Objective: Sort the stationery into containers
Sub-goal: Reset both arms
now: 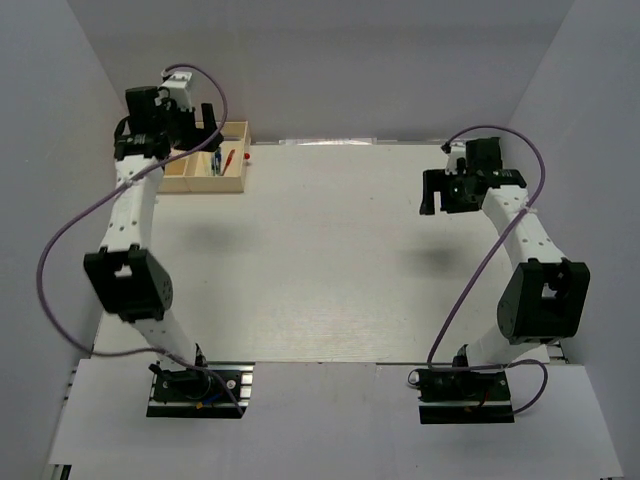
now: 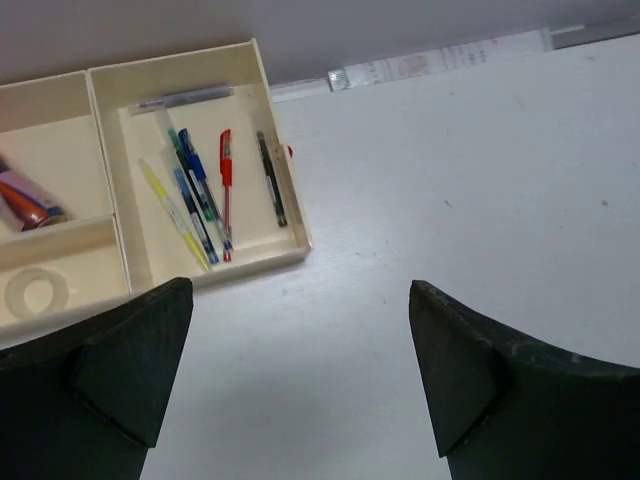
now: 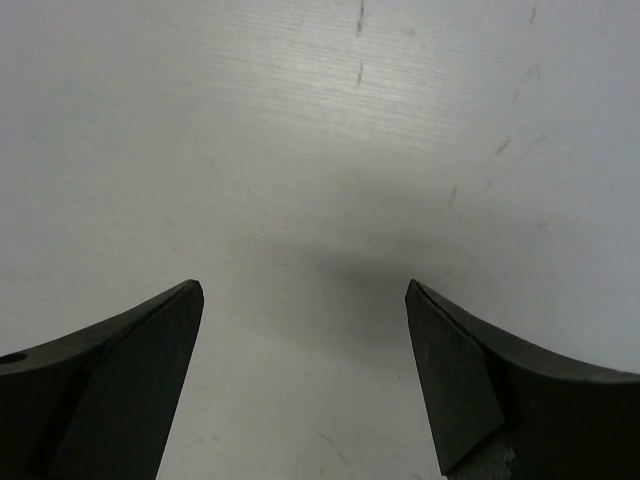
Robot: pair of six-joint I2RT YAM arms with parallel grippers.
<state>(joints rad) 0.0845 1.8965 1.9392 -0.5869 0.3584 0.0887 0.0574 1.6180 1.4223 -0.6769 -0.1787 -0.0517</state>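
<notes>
The right gripper (image 3: 300,288) and left gripper (image 2: 300,290) hover over the table (image 1: 330,260), jaws wide and empty. At the table's far left corner the tray (image 2: 245,120) holds the pens (image 2: 200,195) in its large compartment, with the tape ring (image 2: 35,293) and pink cylinder (image 2: 25,200) in separate small ones.

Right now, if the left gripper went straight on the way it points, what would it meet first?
Likely the bare table, just beside the tray and its pen compartment. The open left gripper holds nothing. Depth is unclear.
</notes>
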